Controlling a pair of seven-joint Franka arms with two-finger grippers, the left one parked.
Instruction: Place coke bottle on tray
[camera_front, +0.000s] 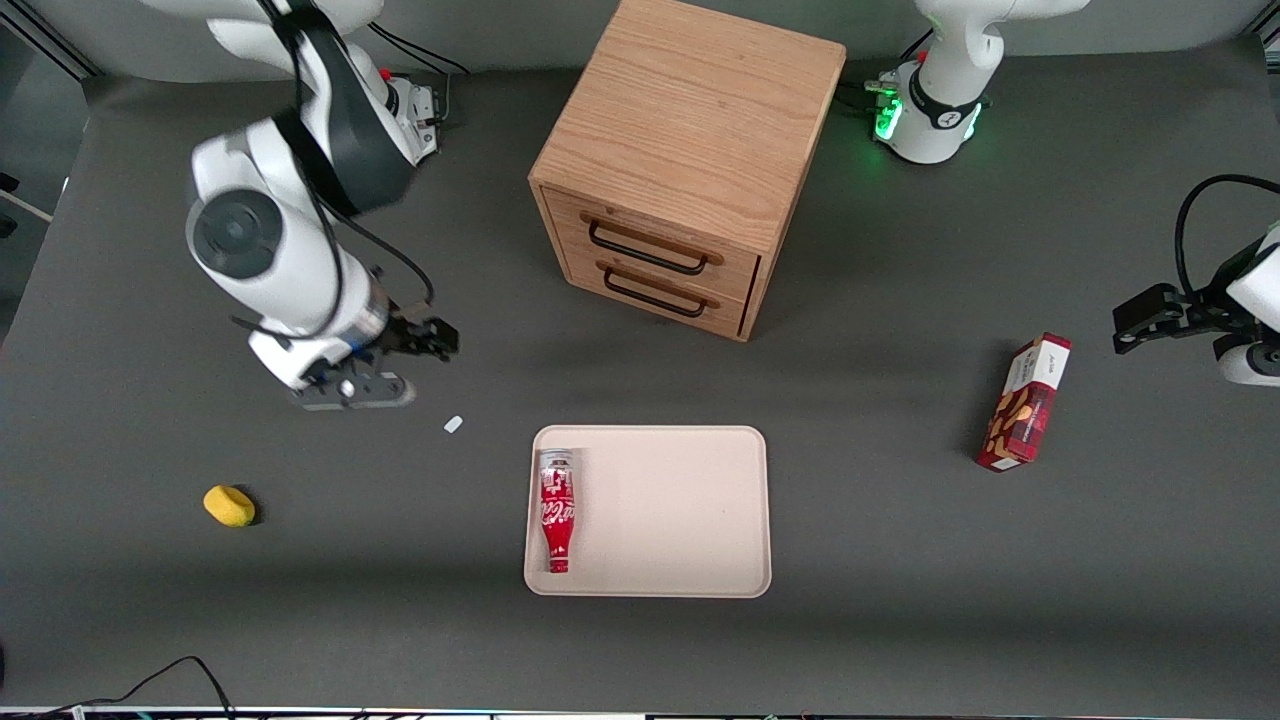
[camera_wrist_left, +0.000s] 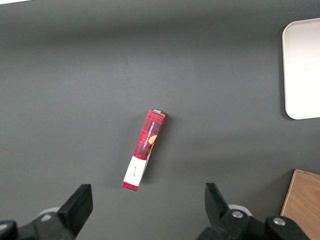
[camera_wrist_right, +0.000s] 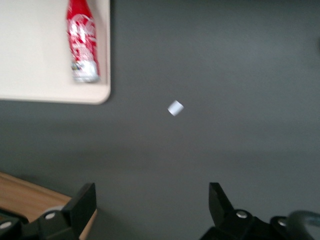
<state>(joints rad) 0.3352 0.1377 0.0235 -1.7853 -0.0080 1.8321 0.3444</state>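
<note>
Nearest the front camera, lower centre of frame, we find the coke bottle (camera_front: 557, 510) lying flat on the tray (camera_front: 680, 520), along its edge toward the working arm. Farther back, left of centre, the gripper (camera_front: 352, 392) hovers above bare table (camera_front: 150, 600), fingers spread, holding nothing.

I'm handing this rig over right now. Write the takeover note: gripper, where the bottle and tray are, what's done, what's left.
Gripper: open, holding nothing, up above bare table toward the working arm's end, apart from the tray.
Coke bottle: lying on its side in the tray, along the edge nearest the working arm, neck pointing toward the front camera.
Tray: on the table in front of the wooden drawer cabinet.
Done: bottle is on the tray and released.
Left: nothing for the placement itself; perhaps just park the arm.
</note>
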